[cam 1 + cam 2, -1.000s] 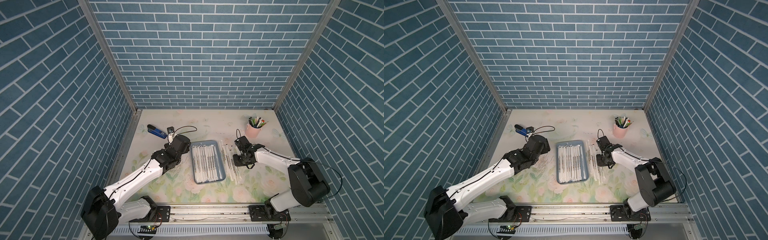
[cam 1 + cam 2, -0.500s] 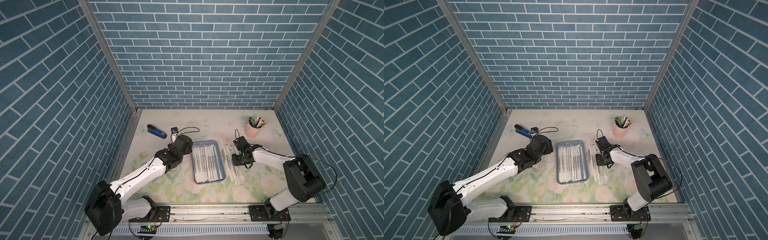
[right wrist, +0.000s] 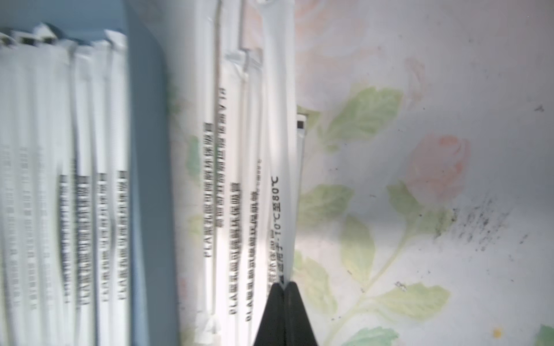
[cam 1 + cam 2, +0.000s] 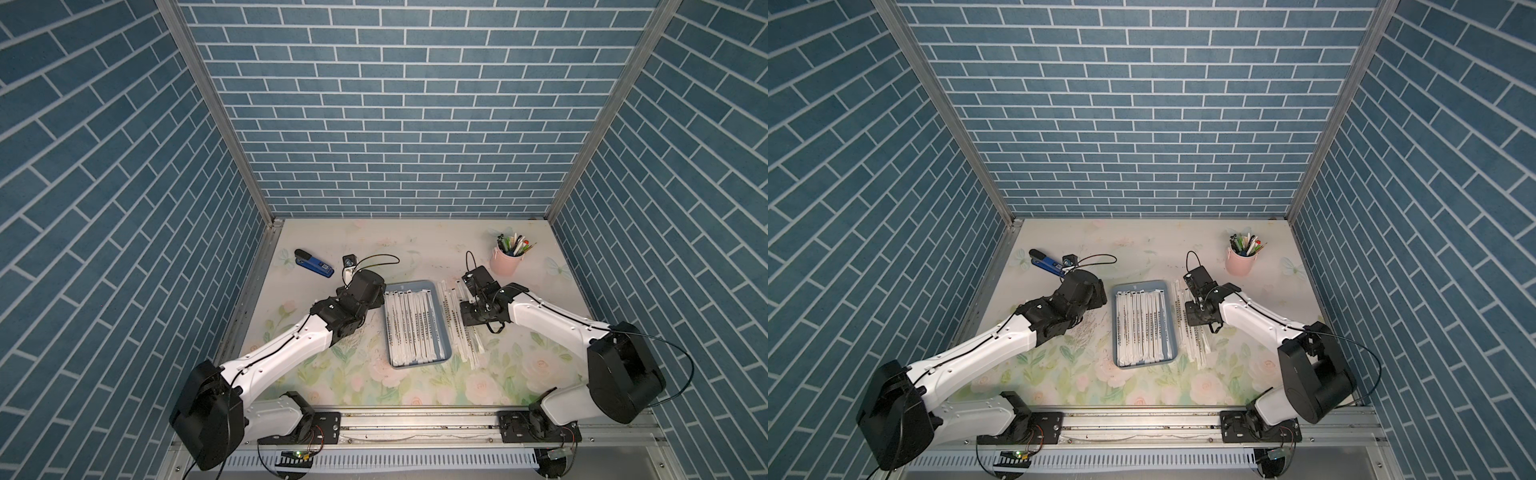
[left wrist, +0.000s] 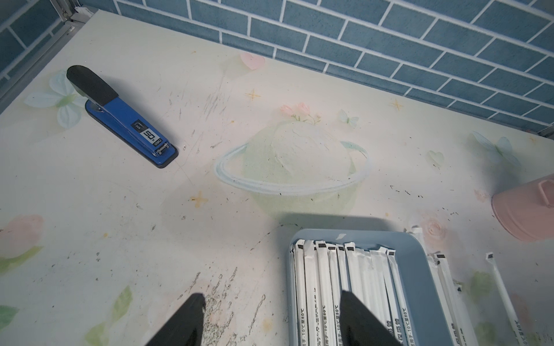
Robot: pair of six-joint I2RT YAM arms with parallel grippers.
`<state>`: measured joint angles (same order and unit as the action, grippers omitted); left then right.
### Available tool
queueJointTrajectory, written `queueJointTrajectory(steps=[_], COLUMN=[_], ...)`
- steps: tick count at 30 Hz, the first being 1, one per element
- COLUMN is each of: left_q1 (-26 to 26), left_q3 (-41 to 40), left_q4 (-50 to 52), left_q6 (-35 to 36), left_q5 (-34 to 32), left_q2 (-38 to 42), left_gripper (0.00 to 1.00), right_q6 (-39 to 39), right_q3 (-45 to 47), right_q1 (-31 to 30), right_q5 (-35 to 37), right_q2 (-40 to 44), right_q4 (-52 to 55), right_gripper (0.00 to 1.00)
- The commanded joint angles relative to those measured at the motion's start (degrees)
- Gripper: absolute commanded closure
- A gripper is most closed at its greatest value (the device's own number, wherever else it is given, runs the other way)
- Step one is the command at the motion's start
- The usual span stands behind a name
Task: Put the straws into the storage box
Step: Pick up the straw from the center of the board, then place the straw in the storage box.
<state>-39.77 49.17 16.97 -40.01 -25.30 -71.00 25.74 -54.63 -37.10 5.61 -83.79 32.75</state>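
Pinched straw [image 3: 281, 143]: it's held up above the outer edge of the loose bundle, its wrapper running straight in between the right gripper's tips.
Right gripper [image 3: 284, 288]: the jaws are pressing together on that wrapper; in both top views its own body is covering the tips.
Straws [image 4: 463, 345]: a loose bundle is lying on the table right beneath the right gripper, between it and the box, and a full row is lying inside the box.
Storage box [image 4: 442, 332]: it's sitting between the two grippers, just beside the loose bundle.
Left gripper [image 5: 271, 296]: its fingers are standing wide apart, holding nothing. One tip is over the boxed straws and the other over scuffed table. The gripper is well above them.
Blur: the box side of the right wrist view is smearing, leaving the print there unreadable.
Writing: the pinched wrapper is showing "10°C至80°C", and neighbouring wrappers are starting with "PLA".
Stapler [image 5: 126, 125]: it's lying well ahead of the left gripper, with a label reading "50" and smaller print that is unclear.
Pink cup [image 4: 505, 266]: it's standing beyond the right gripper toward the back wall, with pens [image 4: 513, 245] sticking out. The left wrist view is cutting it off.
Open room: bare floral table [image 4: 519, 374] is stretching out on the right gripper's outer side, away from the box.
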Motion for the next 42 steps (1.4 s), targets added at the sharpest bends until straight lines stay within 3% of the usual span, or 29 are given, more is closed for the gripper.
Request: queueJointTrajectory(steps=[1, 6, 15, 30, 42], left_q1=[-0.05, 0.04, 1.97, 2.06, 2.06], left_q3=[-1.13, -2.22, -3.91, -5.13, -5.40], left_q4=[0.24, 0.55, 0.09, -2.09, -2.25], left_q6=[0.58, 0.73, 4.00, 4.37, 4.11], left_q5=[-1.13, -1.95, -0.77, 1.83, 2.08], left_q2=[1.24, 3.67, 7.96, 7.28, 7.34], left_gripper=[0.26, 0.26, 0.26, 0.26, 0.26], right_q6=[10.51, 22.99, 26.14, 25.86, 25.17], right_q3=[-5.70, -9.30, -14.67, -16.28, -16.53], right_q1=[-6.14, -15.76, -23.13, -22.97, -22.42], right_q5=[3.21, 7.37, 6.01, 1.98, 1.20], right_q2=[1.06, -3.34, -16.59, -23.85, -22.78], right_q4=[2.27, -4.69, -8.96, -11.07, -10.57], right_gripper=[0.99, 0.99, 0.99, 0.94, 0.80])
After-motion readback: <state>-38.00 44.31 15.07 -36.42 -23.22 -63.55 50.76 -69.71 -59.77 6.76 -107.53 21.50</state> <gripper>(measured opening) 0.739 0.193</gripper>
